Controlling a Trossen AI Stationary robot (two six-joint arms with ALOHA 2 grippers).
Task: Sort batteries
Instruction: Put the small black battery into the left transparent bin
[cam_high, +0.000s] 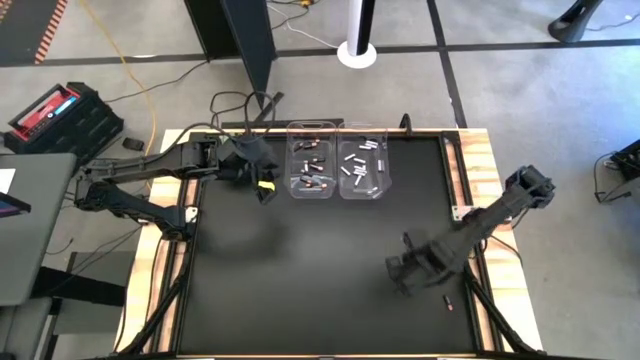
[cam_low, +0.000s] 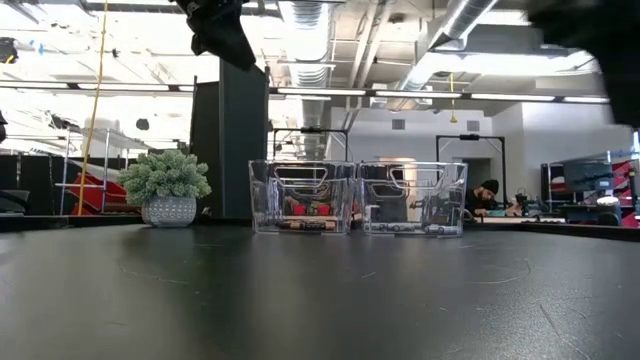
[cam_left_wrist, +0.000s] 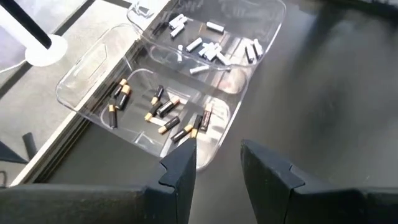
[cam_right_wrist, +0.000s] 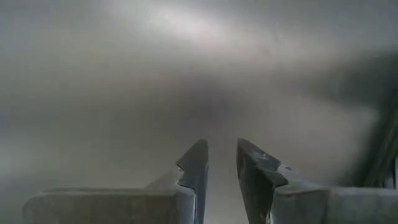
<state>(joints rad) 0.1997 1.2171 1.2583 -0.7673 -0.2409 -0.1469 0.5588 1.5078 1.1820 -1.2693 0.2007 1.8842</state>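
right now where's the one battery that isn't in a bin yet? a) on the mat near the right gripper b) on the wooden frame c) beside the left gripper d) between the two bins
a: a lone battery lies on the black mat, just beside the right gripper; the others sit inside the two clear bins.

Black table mat (cam_high: 300, 270) framed by a pale wooden border (cam_high: 480, 150). Beyond the table in the low view: potted plant with pale green leaves in a speckled grey pot (cam_low: 168, 187), dark pillar (cam_low: 243, 140), person seated far off at a desk (cam_low: 486, 199). On the grey floor from above: red and black case (cam_high: 60, 112), yellow cable (cam_high: 130, 75), white round stand base (cam_high: 357, 52).
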